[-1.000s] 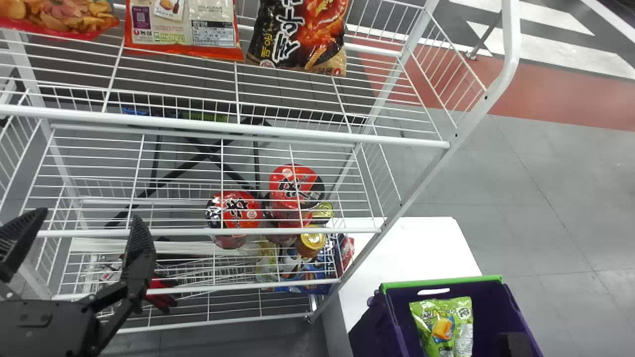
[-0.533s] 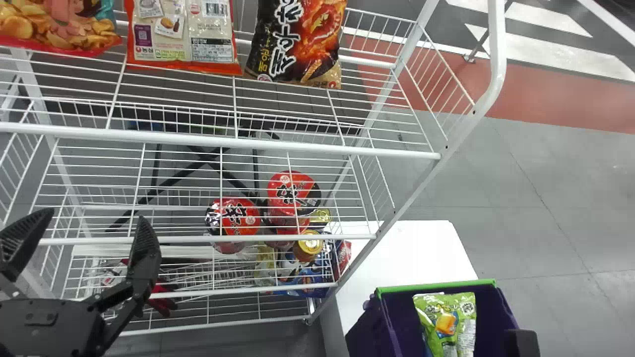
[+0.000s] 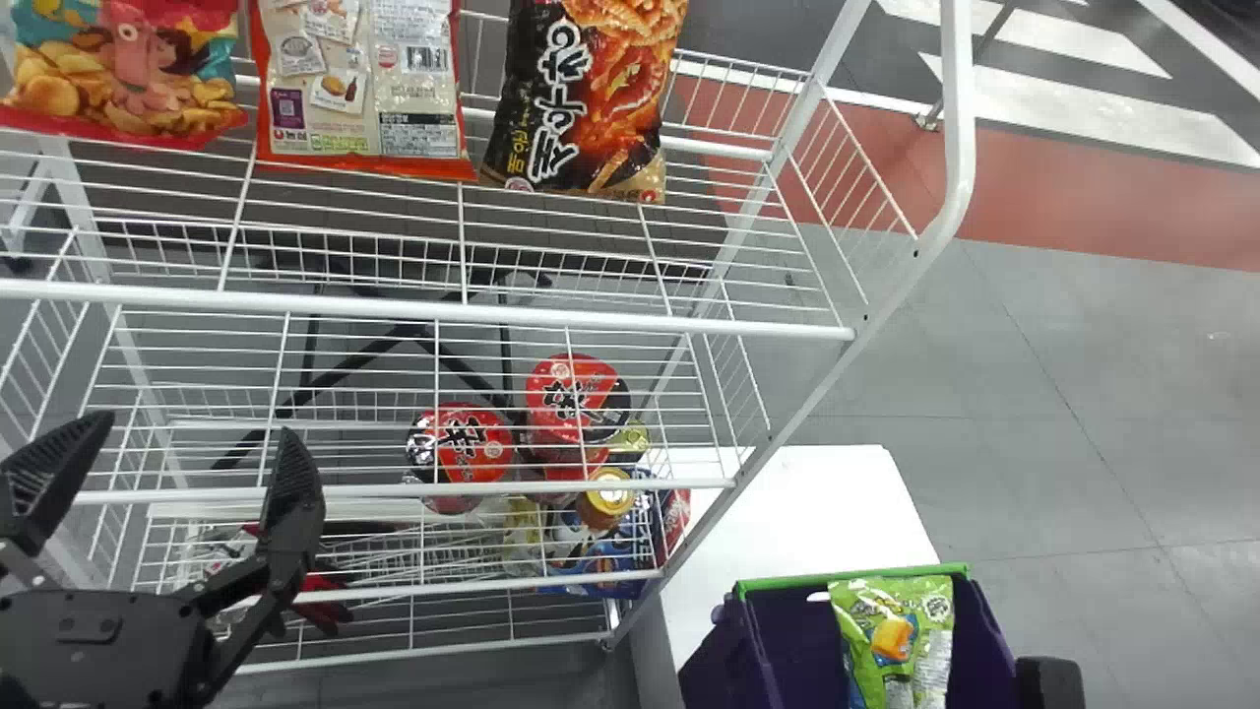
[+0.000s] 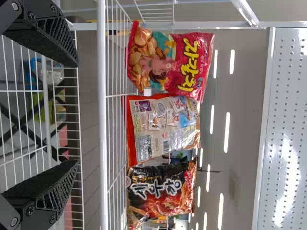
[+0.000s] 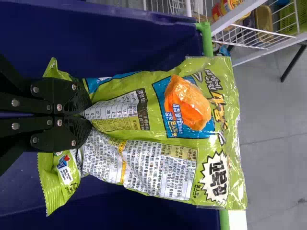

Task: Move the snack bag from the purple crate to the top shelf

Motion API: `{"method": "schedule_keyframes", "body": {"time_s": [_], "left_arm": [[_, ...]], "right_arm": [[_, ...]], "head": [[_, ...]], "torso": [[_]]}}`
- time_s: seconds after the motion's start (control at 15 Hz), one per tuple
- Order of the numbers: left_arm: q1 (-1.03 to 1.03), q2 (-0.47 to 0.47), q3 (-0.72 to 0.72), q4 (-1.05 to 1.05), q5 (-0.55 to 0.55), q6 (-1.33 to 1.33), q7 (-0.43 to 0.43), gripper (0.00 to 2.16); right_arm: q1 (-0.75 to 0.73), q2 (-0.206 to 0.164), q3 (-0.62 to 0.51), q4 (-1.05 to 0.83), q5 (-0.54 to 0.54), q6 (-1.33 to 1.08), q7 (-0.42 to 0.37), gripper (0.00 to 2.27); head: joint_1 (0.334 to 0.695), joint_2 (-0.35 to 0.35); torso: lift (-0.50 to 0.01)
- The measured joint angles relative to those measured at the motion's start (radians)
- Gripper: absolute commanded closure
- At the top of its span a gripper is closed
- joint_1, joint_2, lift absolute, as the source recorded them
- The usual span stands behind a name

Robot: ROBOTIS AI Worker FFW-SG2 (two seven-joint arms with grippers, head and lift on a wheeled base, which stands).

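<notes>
Snack bag (image 5: 158, 167) pinched in my right gripper (image 5: 86, 116), fingers closed on the back seam close to one end, most of its length past my fingertips. Main risk is here: off-centre hold on slick film, so the free part could droop or twist when I lift, then slide out. Around my hand, the purple crate (image 5: 110, 33); in the head view the bag is rising out, its top end at the green rim (image 3: 787, 581). Going forward before I'm high enough could drag it on that rim and loosen it. Just beyond, white table (image 3: 817, 502), a likely landing spot if it drops. Ahead and left of my hand, the rack post (image 3: 822, 384); cutting that corner could clip the bag or my arm. Higher, the top shelf (image 3: 423, 310): its front rail could catch a sagging end, and entering too far left could shove the black-and-orange bag (image 3: 591, 98). Farthest left, my left gripper (image 3: 192, 433), parked spread open before the rack; swinging too wide could bump it.
</notes>
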Motion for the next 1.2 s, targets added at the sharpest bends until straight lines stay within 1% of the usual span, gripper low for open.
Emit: {"method": "schedule_keyframes", "body": {"time_s": [0.2, 0.73, 1.2], "left_arm": [[-0.005, -0.001, 0.0, 0.002, 0.001, 0.001, -0.001, 0.1], [-0.02, -0.006, 0.001, 0.009, 0.005, 0.018, -0.001, 0.1], [-0.016, -0.005, -0.005, 0.002, 0.001, 0.018, 0.004, 0.1]], "right_arm": [[0.0, 0.002, -0.004, -0.011, 0.0, 0.006, 0.009, 2.24], [0.006, 0.022, -0.008, -0.084, 0.0, 0.054, 0.028, 2.24], [0.02, 0.042, -0.041, -0.131, -0.001, 0.062, 0.061, 2.25]], "head": [[0.695, -0.35], [0.695, -0.35], [0.695, -0.35]], "torso": [[-0.138], [-0.107], [-0.079]]}}
